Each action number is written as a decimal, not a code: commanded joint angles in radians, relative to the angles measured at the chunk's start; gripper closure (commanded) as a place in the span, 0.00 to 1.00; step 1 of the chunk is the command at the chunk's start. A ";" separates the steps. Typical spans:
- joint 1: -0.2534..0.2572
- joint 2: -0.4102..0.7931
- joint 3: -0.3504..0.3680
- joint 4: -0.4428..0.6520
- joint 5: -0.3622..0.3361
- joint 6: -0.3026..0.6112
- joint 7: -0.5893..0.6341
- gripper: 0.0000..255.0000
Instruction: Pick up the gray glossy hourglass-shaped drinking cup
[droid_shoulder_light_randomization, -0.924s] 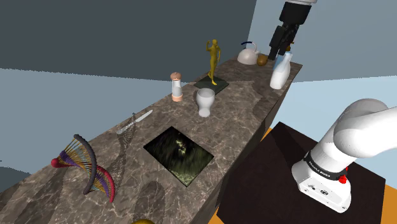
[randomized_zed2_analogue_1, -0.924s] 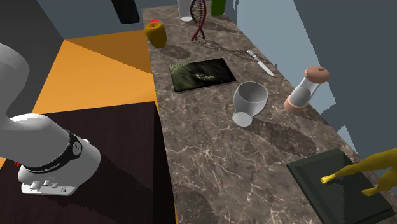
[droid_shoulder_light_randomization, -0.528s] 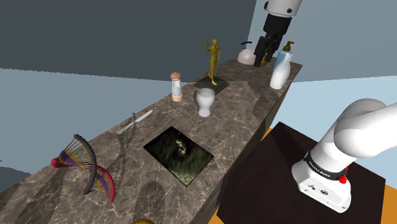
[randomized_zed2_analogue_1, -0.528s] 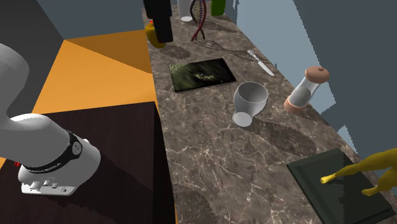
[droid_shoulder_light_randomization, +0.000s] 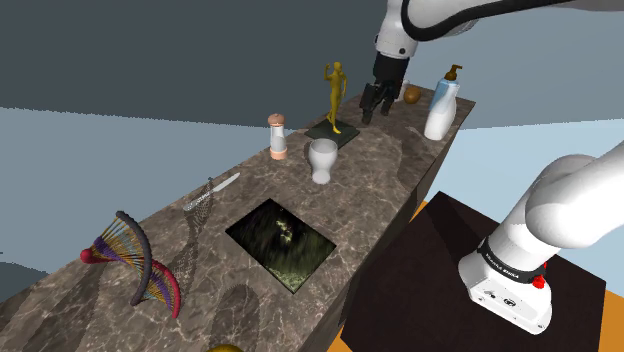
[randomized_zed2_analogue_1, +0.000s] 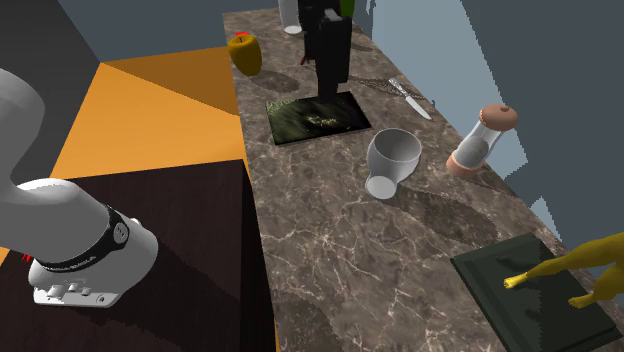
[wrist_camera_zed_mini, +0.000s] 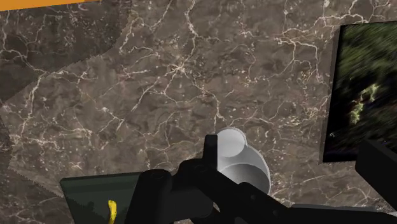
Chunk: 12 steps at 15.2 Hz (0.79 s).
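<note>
Cup (droid_shoulder_light_randomization: 322, 159) stands upright on the counter (droid_shoulder_light_randomization: 385, 185), near the grinder (droid_shoulder_light_randomization: 278, 136) and well apart from the gripper (droid_shoulder_light_randomization: 375, 106), which hangs above with its fingers spread. It looks light, stiff, slick and breakable. I'd pinch its narrow waist.
</note>
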 joint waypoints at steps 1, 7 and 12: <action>0.002 0.068 0.010 0.010 0.002 0.061 0.008 0.00; 0.012 0.282 0.040 0.084 -0.003 0.205 0.042 0.00; 0.023 0.469 0.057 0.183 -0.023 0.296 0.077 0.00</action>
